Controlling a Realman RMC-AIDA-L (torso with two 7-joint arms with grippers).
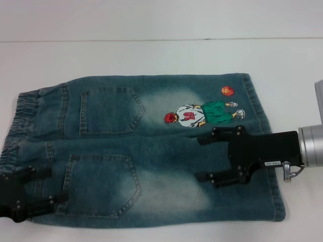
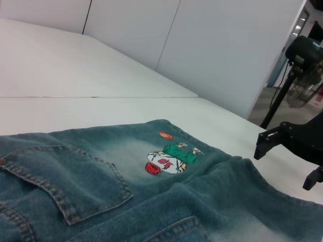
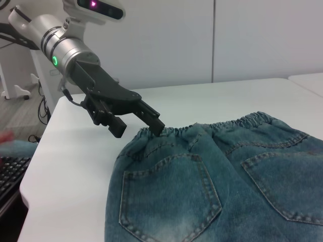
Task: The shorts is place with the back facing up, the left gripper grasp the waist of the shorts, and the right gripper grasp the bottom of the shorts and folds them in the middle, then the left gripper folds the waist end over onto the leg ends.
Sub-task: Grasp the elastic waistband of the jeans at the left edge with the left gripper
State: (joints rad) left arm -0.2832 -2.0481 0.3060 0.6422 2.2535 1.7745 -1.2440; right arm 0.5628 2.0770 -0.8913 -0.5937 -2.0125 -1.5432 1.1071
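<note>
The blue jean shorts point(image 1: 141, 151) are lying flat on the white table point(image 1: 151, 55) with the back side facing up. Two back pockets are showing. The stretchy waist point(image 1: 20, 121) is pointing to the left, and the leg ends point(image 1: 262, 151) are pointing to the right. A little picture of a basketball player point(image 1: 204, 113) and an orange ball point(image 1: 227, 91) is showing on the far leg, near the right end.

The left gripper point(image 1: 35, 194) is hanging at the near left corner of the shorts, by the waist. Its jaws are standing open. One finger is hanging over the waist band and the other is hanging closer to the near edge. In the right wrist view the tip of one finger point(image 3: 154, 123) is hovering above the gathered waist, and the jaws are not squeezing the cloth.

The right gripper point(image 1: 209, 157) is hanging over the leg part on the right side, just near the basketball picture. Its jaws are open wide, and both fingers are pointing left across the cloth. The denim is lying under the jaws, not pinched between them.
</note>
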